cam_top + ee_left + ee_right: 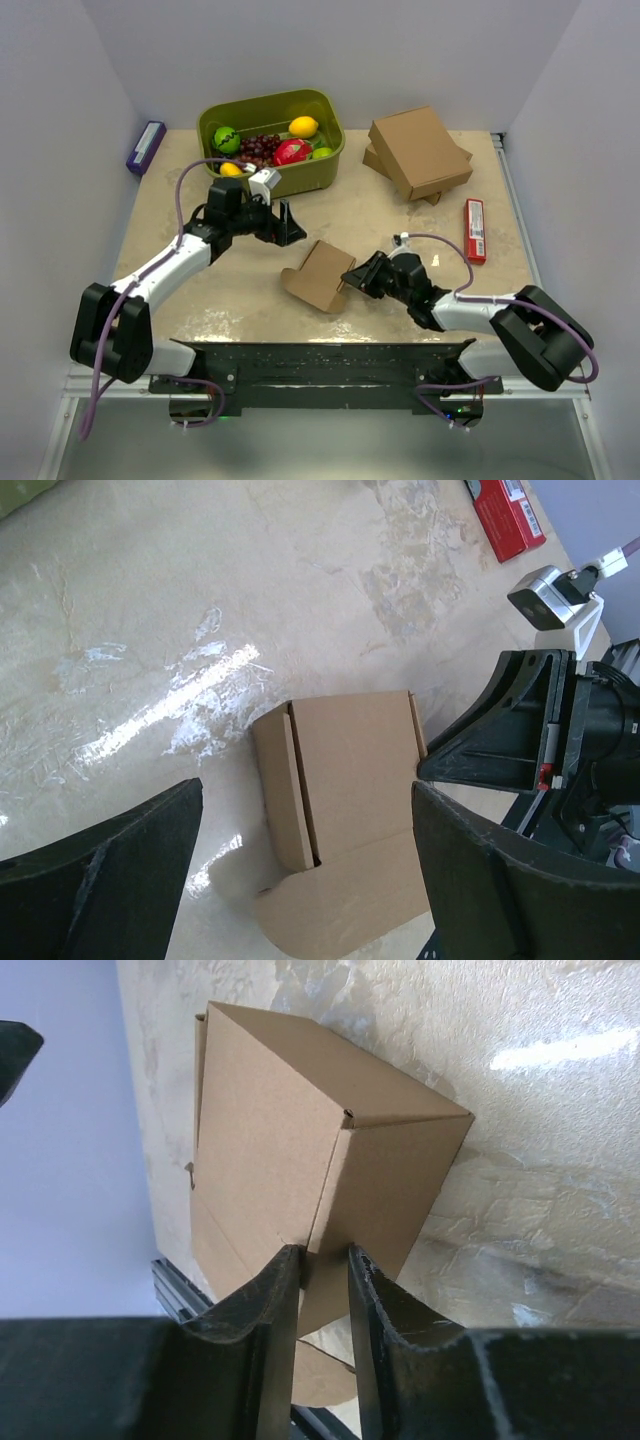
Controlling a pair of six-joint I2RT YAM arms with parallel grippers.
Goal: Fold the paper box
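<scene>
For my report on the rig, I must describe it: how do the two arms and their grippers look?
Both arms, left arm and right arm, have white links between black joints. A lilac cable loops along each. The left gripper and right gripper are matt black with broad wedge-shaped fingers. A small silver camera block sits at each wrist.

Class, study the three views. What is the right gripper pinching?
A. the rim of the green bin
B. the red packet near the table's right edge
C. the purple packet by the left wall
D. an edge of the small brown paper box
D: the right wrist view shows the right gripper with a finger on either side of a folded edge of the paper box.
</scene>
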